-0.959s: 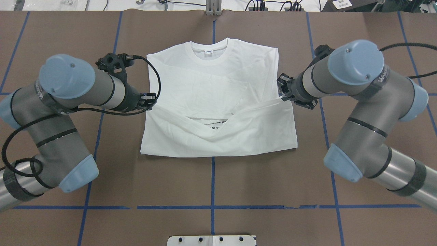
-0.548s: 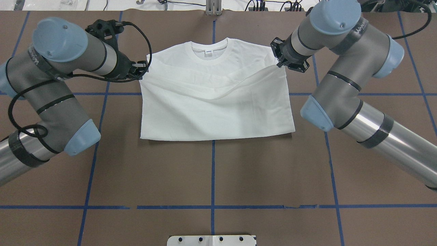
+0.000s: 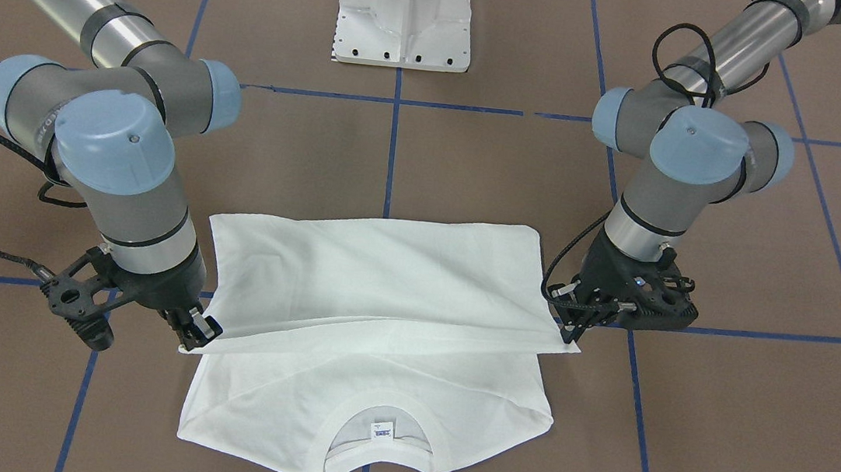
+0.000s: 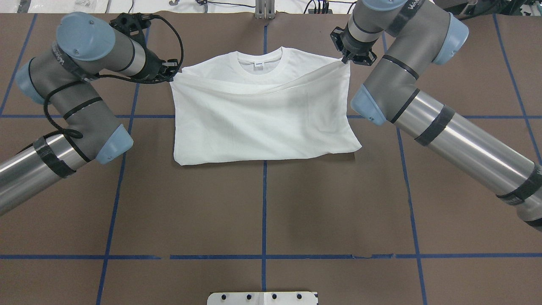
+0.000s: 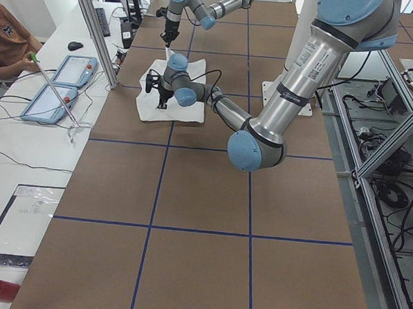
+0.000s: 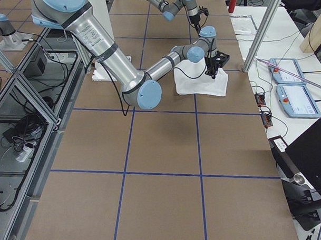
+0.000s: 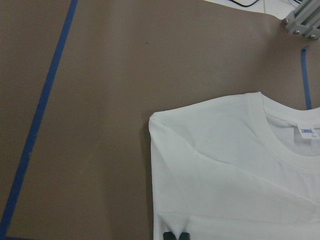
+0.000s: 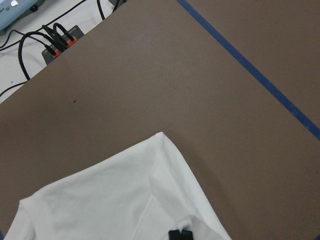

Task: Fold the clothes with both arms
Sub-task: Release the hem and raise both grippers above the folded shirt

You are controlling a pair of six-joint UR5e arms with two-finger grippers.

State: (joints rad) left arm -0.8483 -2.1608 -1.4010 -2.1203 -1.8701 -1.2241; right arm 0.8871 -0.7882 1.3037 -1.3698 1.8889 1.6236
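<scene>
The white shirt (image 4: 262, 114) lies flat on the brown table, collar and neck label (image 4: 258, 64) at the far side. Its lower half is doubled over the upper half, so the printed text is hidden. My left gripper (image 4: 171, 74) is shut on the hem's left corner, held just above the left shoulder. My right gripper (image 4: 344, 60) is shut on the hem's right corner by the right shoulder. In the front view the raised hem (image 3: 380, 325) spans between the left gripper (image 3: 573, 332) and the right gripper (image 3: 195, 337). Each wrist view shows shut fingertips (image 7: 176, 236) (image 8: 181, 234) on cloth.
Blue tape lines (image 4: 264, 203) grid the brown table. The white pedestal base (image 4: 262, 298) stands at the near edge. A metal bracket (image 4: 264, 10) and cables (image 4: 322, 6) sit at the far edge. Operator tablets (image 5: 58, 84) lie on a side bench.
Both grippers have carried the hem away from the robot, up to the shoulders. The folded layer now covers the black text and most of the chest.
</scene>
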